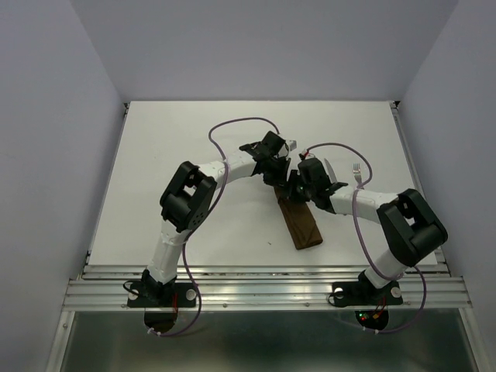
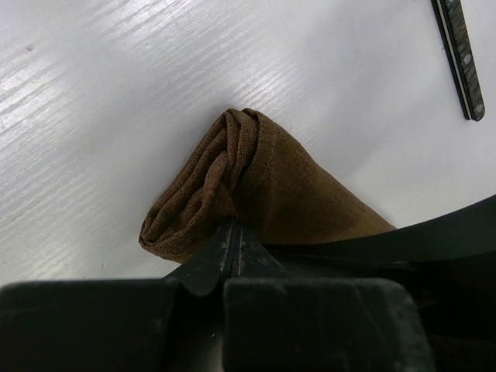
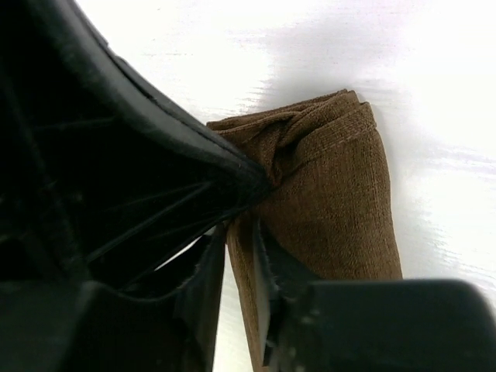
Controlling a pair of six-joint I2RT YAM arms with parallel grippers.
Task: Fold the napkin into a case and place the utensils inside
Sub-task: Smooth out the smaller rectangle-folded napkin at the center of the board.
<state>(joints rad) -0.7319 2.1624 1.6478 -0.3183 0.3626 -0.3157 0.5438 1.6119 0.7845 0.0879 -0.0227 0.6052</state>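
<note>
White table [image 1: 194, 155], pale lilac walls [image 1: 263, 46] L/R & back, alu rails [image 1: 263, 284] at near edge, even light

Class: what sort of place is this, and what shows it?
Likely a robotics lab test cell: two arms bolted to a metal rail, a white table walled by plain panels.

Count on inspection:

- One dark brown folded cloth pouch [image 1: 304, 226].
- One silver four-tined metal fork [image 1: 357, 173].
- One knife with a dark riveted handle [image 2: 462, 54].
- Two white-and-black jointed robot arms, left [image 1: 186, 203] and right [image 1: 409, 226].
- One white rectangular table [image 1: 178, 139].
</note>
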